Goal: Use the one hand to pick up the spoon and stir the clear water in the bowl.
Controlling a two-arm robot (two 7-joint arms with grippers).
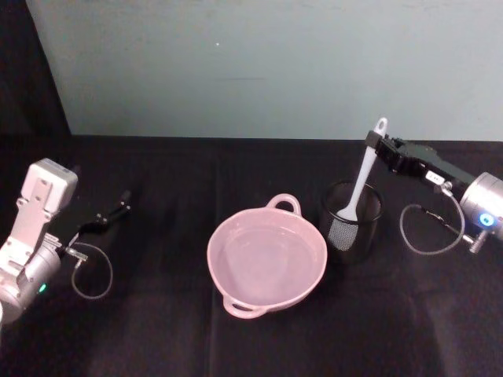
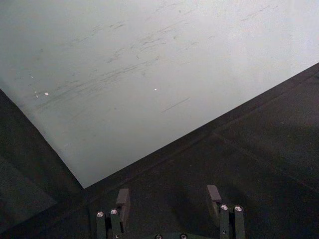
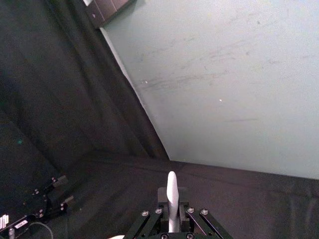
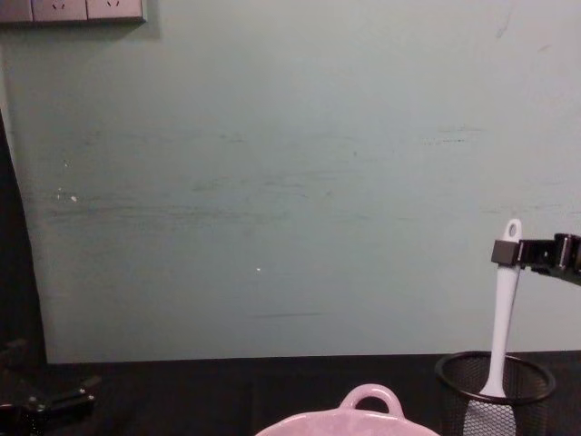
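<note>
Right gripper [image 1: 374,144], upper right of the head view, is clamped on the upper handle of the spoon [image 1: 360,184]; the blade stands in the mesh cup [image 1: 353,220], just right of the bowl [image 1: 266,261]; left gripper [image 1: 122,203] parked at left, fingers apart.

My right gripper [image 1: 376,144] is black and boxy with a small white label, a silver wrist with a blue light, and a looped grey cable. My left gripper [image 1: 119,206] is black too, on a white-and-silver arm.
</note>
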